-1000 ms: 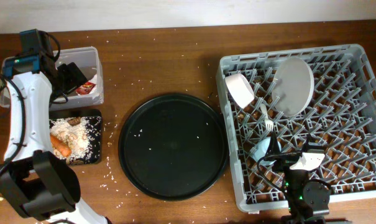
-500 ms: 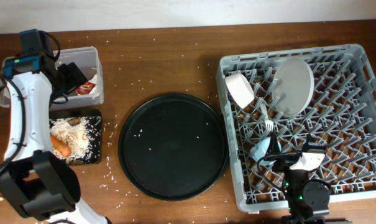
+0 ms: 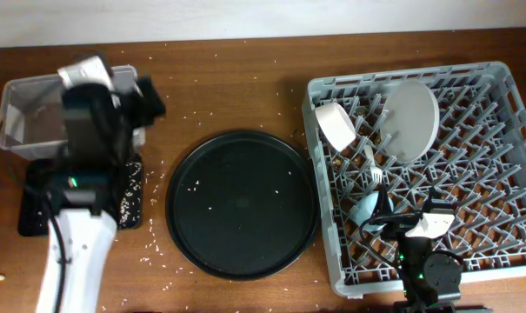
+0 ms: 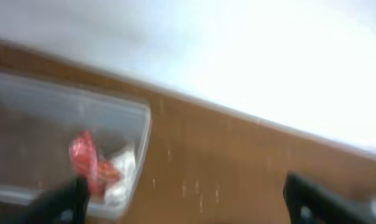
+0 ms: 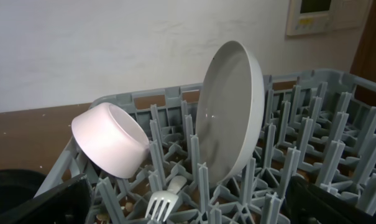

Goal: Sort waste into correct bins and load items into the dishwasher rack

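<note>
My left gripper (image 3: 146, 101) is open and empty, hovering at the right end of the clear tub (image 3: 28, 117); its view is blurred. In the left wrist view the gripper (image 4: 188, 208) looks at the tub (image 4: 26, 124) with the red-and-white wrapper (image 4: 91, 165) inside. My left arm covers most of the shallow black tray (image 3: 32, 213); the carrot is hidden. The grey rack (image 3: 506, 174) holds the white bowl (image 3: 335, 124), grey plate (image 3: 412, 120), white fork (image 3: 371, 165) and light blue cup (image 3: 364, 209). My right gripper (image 3: 386, 217) is open beside the cup, and bowl (image 5: 110, 140), plate (image 5: 231, 112) and fork (image 5: 163, 202) show ahead of it (image 5: 188, 211).
A large round black tray (image 3: 241, 204) with a few crumbs lies between the bins and the rack. Pale grain crumbs (image 3: 171, 96) are scattered over the wooden table around the bins and the tray. A white wall runs along the far edge.
My left arm has swung fast: the wrist lifted higher and the gripper moved right to the tub's right end. The arm now lies over the shallow black tray. The right arm is still.
</note>
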{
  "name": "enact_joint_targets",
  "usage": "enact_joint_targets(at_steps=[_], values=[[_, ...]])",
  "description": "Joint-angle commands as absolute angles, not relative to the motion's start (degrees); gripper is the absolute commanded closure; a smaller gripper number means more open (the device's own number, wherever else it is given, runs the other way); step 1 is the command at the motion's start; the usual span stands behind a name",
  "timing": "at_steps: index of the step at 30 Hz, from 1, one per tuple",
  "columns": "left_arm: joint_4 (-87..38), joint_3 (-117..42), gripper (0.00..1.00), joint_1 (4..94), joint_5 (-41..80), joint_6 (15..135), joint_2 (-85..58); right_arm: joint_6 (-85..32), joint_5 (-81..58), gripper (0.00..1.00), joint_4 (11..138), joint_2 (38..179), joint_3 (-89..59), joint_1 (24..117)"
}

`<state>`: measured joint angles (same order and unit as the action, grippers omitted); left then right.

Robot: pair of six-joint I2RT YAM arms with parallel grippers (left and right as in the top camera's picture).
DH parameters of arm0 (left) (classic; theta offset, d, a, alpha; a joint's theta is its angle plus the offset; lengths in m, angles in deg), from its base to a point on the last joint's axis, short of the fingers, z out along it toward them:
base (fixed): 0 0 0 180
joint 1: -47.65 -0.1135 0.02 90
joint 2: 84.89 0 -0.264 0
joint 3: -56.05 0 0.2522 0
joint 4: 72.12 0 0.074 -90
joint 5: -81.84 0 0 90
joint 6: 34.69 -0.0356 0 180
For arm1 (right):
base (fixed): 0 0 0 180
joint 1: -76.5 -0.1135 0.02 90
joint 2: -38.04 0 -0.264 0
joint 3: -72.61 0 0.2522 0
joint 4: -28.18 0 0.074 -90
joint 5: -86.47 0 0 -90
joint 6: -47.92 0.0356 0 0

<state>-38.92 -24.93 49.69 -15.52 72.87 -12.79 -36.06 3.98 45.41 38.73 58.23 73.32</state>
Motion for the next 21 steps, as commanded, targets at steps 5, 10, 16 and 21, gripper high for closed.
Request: enact_joint_targets(at_steps=[5,10,16,21], values=[[-73.47,21.36,0.01,46.68,-6.58,64.57,-43.50,-35.65,4.46,0.02,45.84,38.25,58.53,73.54],[-78.21,37.41,0.01,45.65,-6.82,62.64,-60.22,-35.65,4.46,0.02,45.82,38.25,58.53,73.52],[-68.44,41.82,0.01,44.80,-5.92,58.21,-74.49,-35.65,4.46,0.02,45.82,38.25,58.53,73.54],[-56.55,41.82,0.01,40.25,-2.95,58.03,-82.87,-35.65,4.46,0.02,45.84,38.25,58.53,73.54]])
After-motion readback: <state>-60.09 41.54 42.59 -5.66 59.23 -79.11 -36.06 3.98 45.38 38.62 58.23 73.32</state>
